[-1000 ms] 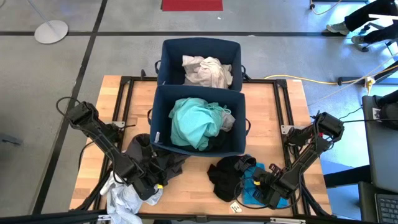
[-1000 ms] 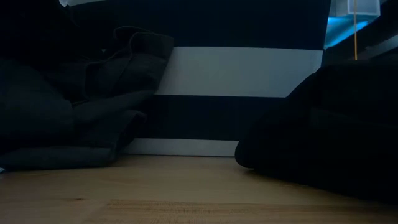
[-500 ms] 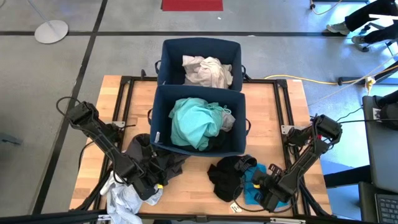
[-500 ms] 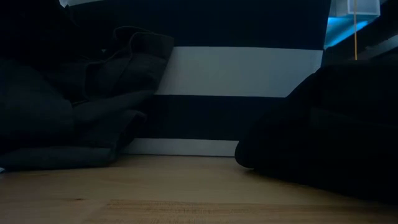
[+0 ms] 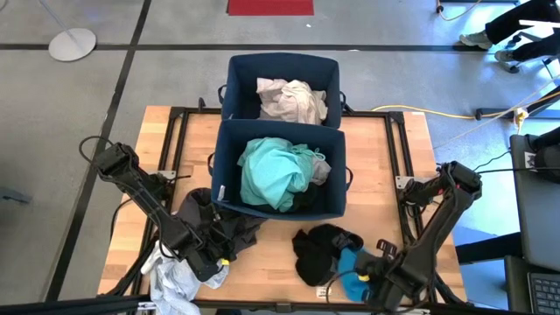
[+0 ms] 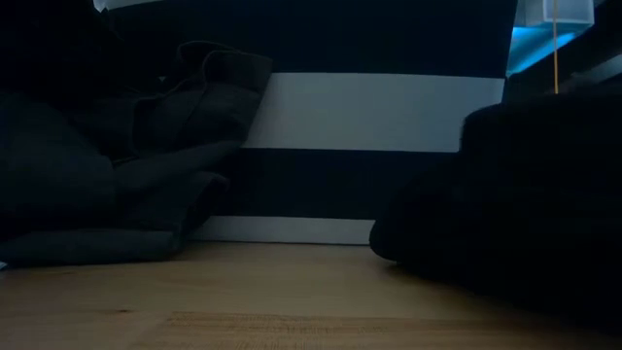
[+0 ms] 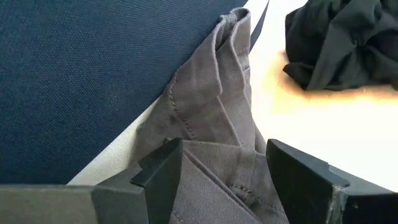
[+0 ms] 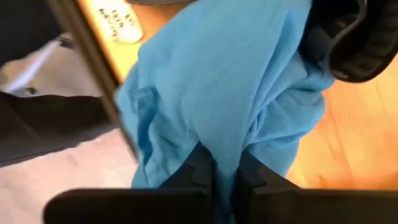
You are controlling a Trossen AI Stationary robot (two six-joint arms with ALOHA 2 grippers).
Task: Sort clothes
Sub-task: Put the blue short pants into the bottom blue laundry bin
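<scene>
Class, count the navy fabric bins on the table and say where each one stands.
2. One bin sits mid-table holding turquoise clothes; the other bin stands directly behind it at the far edge, holding a cream garment. None seem hidden.

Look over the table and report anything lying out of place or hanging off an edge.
The white garment at the table's front left corner spills past the edge. The blue garment, pinched in the right gripper, hangs just inside the front edge. A grey garment is bunched against the near bin, at the left gripper.

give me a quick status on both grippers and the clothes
Right gripper shut on the teal-blue garment at the table's near edge. Left gripper open around the dark grey garment beside the near bin. Black garment crowds the teal-blue one.
</scene>
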